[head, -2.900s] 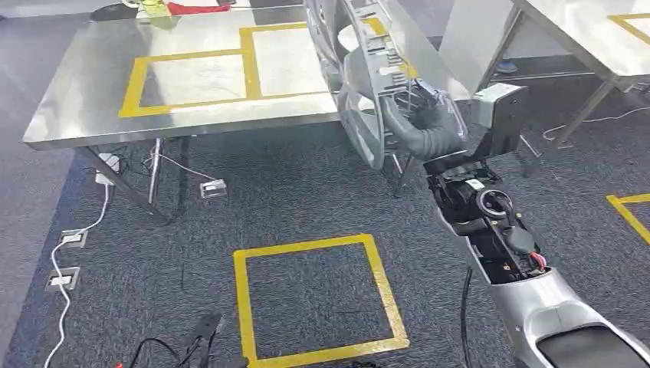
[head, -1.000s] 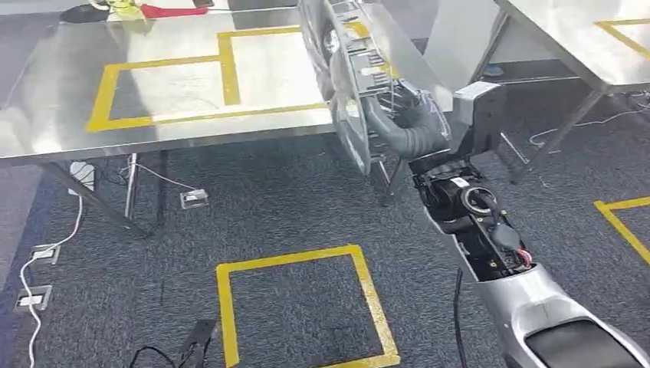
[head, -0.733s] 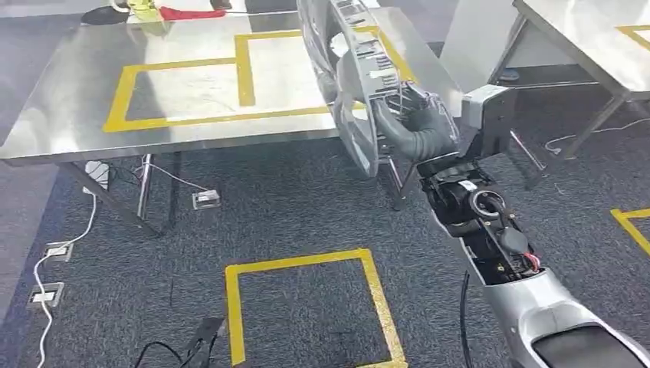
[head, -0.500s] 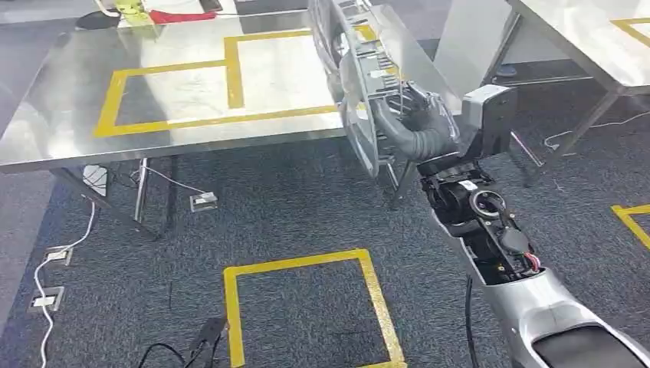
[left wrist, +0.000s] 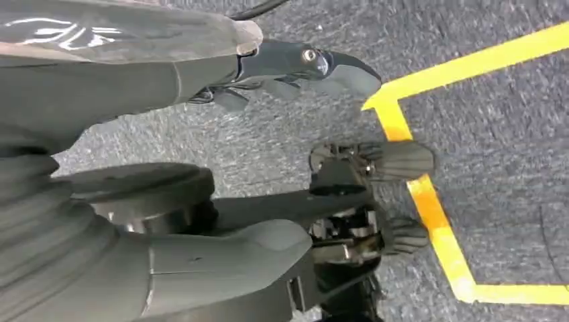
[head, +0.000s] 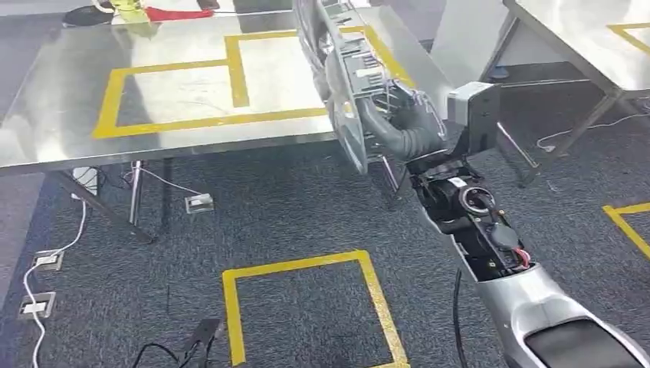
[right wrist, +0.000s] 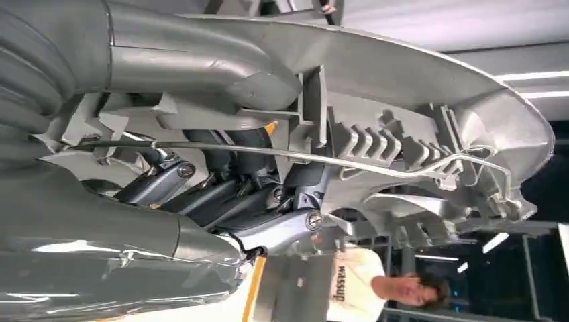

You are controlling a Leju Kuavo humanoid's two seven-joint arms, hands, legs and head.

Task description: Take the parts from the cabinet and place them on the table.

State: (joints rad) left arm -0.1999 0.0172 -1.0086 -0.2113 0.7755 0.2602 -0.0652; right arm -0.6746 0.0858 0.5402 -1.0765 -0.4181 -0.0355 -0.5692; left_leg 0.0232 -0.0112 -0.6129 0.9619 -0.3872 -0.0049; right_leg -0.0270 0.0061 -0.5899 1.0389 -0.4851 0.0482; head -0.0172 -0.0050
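Above the near edge of the steel table (head: 69, 130), a big grey plastic part (head: 341, 84) is held upright by the right hand (head: 410, 126), fingers clamped on it. Near the floor's yellow tape (left wrist: 429, 201), the left hand (left wrist: 295, 67) is seen, fingers apart, nothing held.

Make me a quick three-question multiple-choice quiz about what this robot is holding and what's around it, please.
1. Where is the grey part?
A) flat on the table
B) held up in the right hand, at the table's near edge
C) on the carpet

2. What colour is the tape on the table?
A) yellow
B) red
C) blue

3. What is the left hand doing?
A) gripping the part
B) pressing the table
C) holding nothing, fingers apart, over the carpet

Answers: 1 B, fingers wrap its ribs. 2 A, yellow rectangles show. 3 C, the wrist view shows nothing in it.
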